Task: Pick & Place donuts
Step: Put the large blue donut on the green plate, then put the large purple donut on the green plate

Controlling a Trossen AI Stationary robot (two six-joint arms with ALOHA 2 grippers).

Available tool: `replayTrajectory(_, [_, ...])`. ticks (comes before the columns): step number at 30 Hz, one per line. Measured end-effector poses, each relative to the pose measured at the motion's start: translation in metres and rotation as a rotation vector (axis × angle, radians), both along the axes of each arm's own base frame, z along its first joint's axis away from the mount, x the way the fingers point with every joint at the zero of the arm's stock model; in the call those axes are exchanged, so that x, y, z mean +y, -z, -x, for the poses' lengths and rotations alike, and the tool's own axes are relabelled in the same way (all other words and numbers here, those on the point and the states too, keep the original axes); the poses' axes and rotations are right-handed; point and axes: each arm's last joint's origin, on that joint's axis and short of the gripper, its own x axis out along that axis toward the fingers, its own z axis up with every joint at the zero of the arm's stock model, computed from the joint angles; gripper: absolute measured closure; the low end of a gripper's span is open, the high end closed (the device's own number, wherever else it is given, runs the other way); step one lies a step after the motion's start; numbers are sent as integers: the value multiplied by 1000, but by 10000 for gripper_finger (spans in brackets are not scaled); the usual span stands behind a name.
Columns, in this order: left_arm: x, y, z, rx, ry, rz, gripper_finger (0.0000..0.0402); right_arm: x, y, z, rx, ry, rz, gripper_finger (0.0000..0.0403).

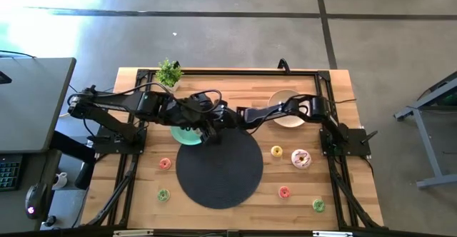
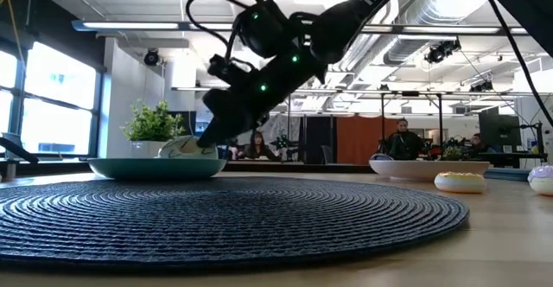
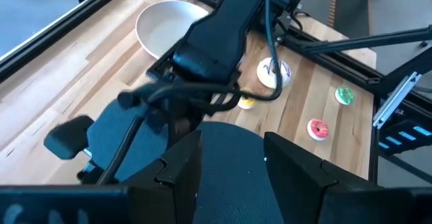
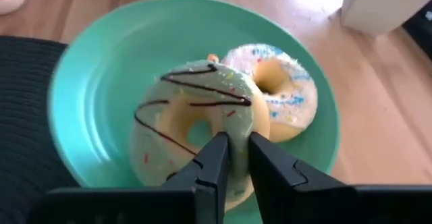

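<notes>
Both arms are seen reaching toward the middle of the wooden table (image 1: 143,194) from their own sides, meeting above the mint-green plate (image 4: 101,69) at the far left edge of the round black mat (image 1: 219,167). The right gripper (image 4: 233,158) is lowered over the plate, its two dark fingers drawn close together on the rim of the pale green donut (image 4: 192,126), with only a thin slice of the ring pinched between them. This donut is iced in pale green, crossed by thin chocolate lines and dotted with sprinkles, and is tilted up against the white donut (image 4: 280,99), which lies flat in the plate just beside it and is flecked with blue. In the low view the dark arm is seen slanting down to the plate, where a pale donut edge shows above the rim. The left gripper (image 3: 233,160) is held over the black mat with its fingers spread apart and nothing between them. The pink-and-white donut (image 1: 301,158) lies on the bare wood to the right of the mat, with a tiny yellow donut (image 1: 276,151) just beside it. Other tiny donuts are scattered on the wood at both sides of the mat. A beige bowl (image 1: 285,108) is placed near the table's far edge, under the right arm.
</notes>
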Motion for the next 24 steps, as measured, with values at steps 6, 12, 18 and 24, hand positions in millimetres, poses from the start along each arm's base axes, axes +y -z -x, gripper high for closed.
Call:
replayTrajectory(6, [0, 1, 1, 10, -3, 4, 243, 2, -3, 2, 23, -48, 29, 309])
replayTrajectory(12, [0, 1, 0, 7, -10, 4, 243, 1, -1, 6, 87, -18, 50, 272])
replayTrajectory(18, [0, 1, 0, 7, -12, 2, 243, 7, -27, 11, 67, -21, 109, 255])
replayTrajectory(24, [0, 1, 0, 5, -15, 0, 243, 9, -56, 31, 161, -30, 114, 247])
